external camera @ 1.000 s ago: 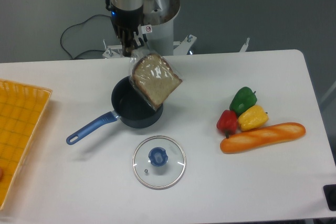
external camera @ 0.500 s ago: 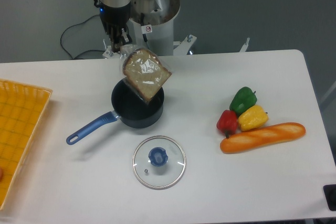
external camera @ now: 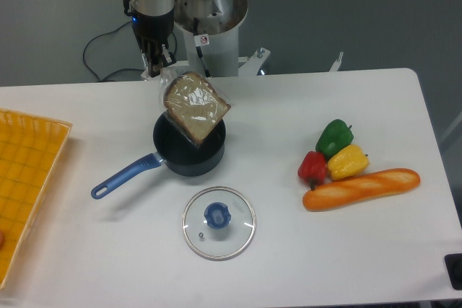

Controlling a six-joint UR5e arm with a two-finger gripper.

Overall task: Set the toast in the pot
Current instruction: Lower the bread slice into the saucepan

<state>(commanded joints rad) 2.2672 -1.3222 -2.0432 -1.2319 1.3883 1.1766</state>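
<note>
The toast (external camera: 195,108), a brown slice in clear shiny plastic, hangs tilted over the pot (external camera: 180,158), its lower corner down near the pot's middle. My gripper (external camera: 154,70) is shut on the plastic at the slice's upper left corner. The dark round pot sits on the white table, its blue handle (external camera: 124,177) pointing to the lower left. Part of the pot's inside is hidden behind the slice.
A glass lid with a blue knob (external camera: 218,222) lies in front of the pot. Red, green and yellow peppers (external camera: 333,152) and a baguette (external camera: 361,188) lie at the right. A yellow basket (external camera: 25,178) sits at the left edge.
My gripper has carried the toast leftward from over the pot's right rim; the slice now hangs more over the pot's middle.
</note>
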